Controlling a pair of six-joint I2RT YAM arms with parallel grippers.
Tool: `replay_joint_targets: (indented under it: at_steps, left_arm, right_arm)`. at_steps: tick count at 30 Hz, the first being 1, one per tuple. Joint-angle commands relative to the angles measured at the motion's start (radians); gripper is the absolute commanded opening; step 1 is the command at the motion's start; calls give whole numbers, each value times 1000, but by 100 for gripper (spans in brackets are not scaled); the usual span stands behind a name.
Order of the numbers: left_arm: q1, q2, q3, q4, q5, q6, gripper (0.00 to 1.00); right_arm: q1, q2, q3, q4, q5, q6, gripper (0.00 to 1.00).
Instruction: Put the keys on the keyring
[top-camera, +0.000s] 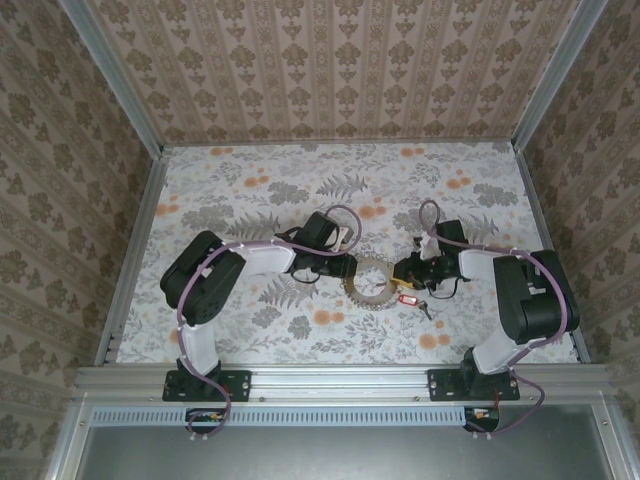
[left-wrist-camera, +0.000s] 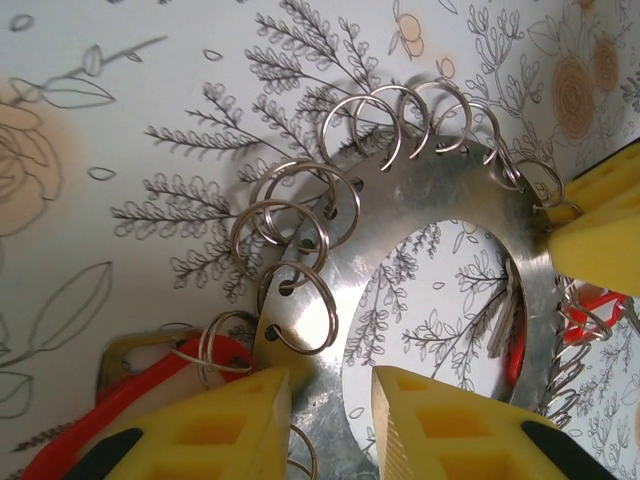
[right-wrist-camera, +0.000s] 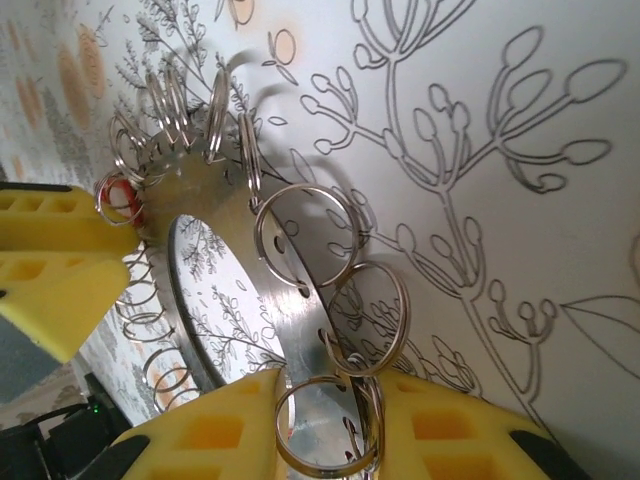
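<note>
The keyring (top-camera: 370, 282) is a flat silvery ring plate (left-wrist-camera: 420, 200) fringed with wire split rings. It lies mid-table between both grippers. My left gripper (top-camera: 340, 268) is closing across the plate's band (left-wrist-camera: 330, 425), one yellow finger (left-wrist-camera: 200, 425) on each edge. A red-tagged key (left-wrist-camera: 150, 385) hangs on a split ring beside it. My right gripper (top-camera: 405, 272) is shut on the opposite side of the band (right-wrist-camera: 325, 420), with split rings (right-wrist-camera: 330, 430) caught between its fingers (right-wrist-camera: 450, 430). Another key (left-wrist-camera: 505, 320) with a red tag (top-camera: 407, 298) lies beside the right gripper.
The flowered tabletop (top-camera: 330, 180) is bordered by metal rails and papered walls (top-camera: 60, 180). Both arm bases sit on the near rail (top-camera: 340, 382). In the right wrist view the keyring's far side (right-wrist-camera: 200, 190) sits tilted off the table.
</note>
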Motion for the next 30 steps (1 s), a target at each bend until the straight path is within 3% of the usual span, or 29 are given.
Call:
replay_joint_targets:
  at_steps: [1,18,26,30]
  left_arm:
    - [-1,11,-34,-46,-16,-26,28]
    - [33,-37,-91,31,-4,-62,26]
    - [36,-93,-109,53,-33,-56,27]
    - [44,-142,-124,58,-63,-49,28]
  right_arm:
    - [2,-25,-18,110,-109,24,18]
    - [-22,-42,-67,284,-201,70,17]
    - [-22,-66,-53,242,-163,61,1]
    - [-24,-101,-52,226,-139,63,0]
